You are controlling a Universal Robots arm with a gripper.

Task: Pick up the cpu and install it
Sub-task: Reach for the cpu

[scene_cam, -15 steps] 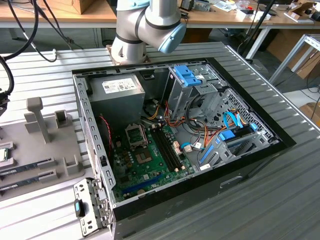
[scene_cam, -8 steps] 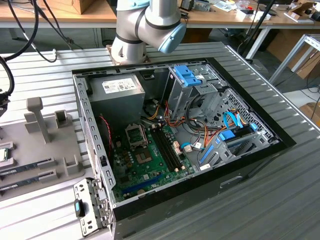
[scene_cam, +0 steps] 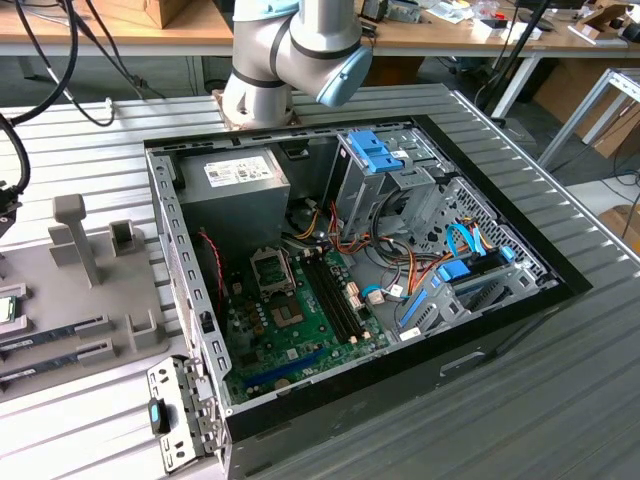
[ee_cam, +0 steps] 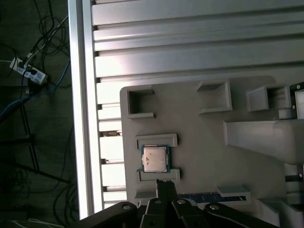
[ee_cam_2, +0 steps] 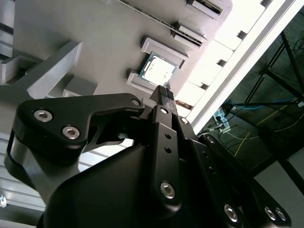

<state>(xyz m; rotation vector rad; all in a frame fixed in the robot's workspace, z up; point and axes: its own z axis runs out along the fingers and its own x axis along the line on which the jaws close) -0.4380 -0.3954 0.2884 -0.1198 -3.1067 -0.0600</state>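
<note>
First wrist view: the cpu (ee_cam: 155,158) lies flat on a grey tray (ee_cam: 199,142). Its silver side is up and it has a thin green rim.
Cpu spot: two small grey walls (ee_cam: 156,139) stand on two opposite sides of the cpu, and it sits snug between them.
Gripper: the gripper (ee_cam: 164,183) has two black fingers pressed tight together, with nothing between them.
Cpu and gripper: the tips hang just beside the cpu, over one of the two small walls. The cpu is not held. I cannot tell how high the tips are above the tray.
Second wrist view: the cpu (ee_cam_2: 159,70) shows just past the tips of the gripper (ee_cam_2: 163,92). The tips point at the edge of the cpu.
Tray things: a tall grey post (ee_cam: 266,137) and some small grey pockets stand on the tray. A long dark stick (ee_cam: 209,196) lies in a slot near the gripper.
Table: the tray rests on a ribbed metal table (ee_cam: 190,47).
Exterior view: the arm (scene_cam: 290,50) stands behind an open computer case (scene_cam: 480,345).
Board: a green board (scene_cam: 290,330) lies inside the case, and a square socket (scene_cam: 272,268) with a dark frame sits on it.
Tray and case: the tray is on the exterior view's left of the case, well apart from the socket.
</note>
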